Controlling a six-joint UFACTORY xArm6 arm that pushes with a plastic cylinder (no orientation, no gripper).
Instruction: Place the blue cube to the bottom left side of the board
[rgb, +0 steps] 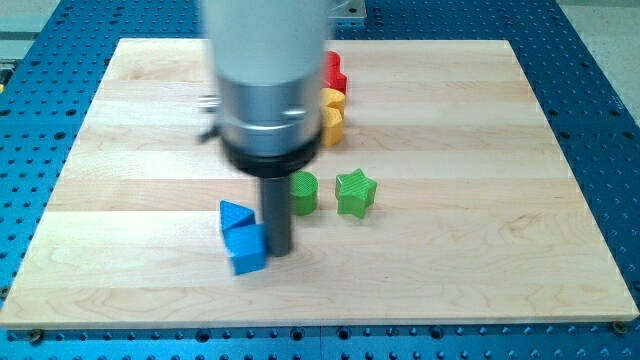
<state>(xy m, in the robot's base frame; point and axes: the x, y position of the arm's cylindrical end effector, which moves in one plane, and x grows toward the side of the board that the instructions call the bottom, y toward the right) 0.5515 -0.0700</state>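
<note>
While my tip (278, 249) touches the blue cube (246, 248), a blue triangle (235, 215) adjoins it.

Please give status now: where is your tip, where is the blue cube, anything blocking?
My tip touching right side of blue cube. Cube left of board centre, near bottom, not yet in corner. Blue triangular block touching cube's top side; bottom-left path open.

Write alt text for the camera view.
My tip rests against the right side of the blue cube on a wooden board, a blue triangular block just above it. Green, green star, yellow and red blocks lie beyond.
</note>
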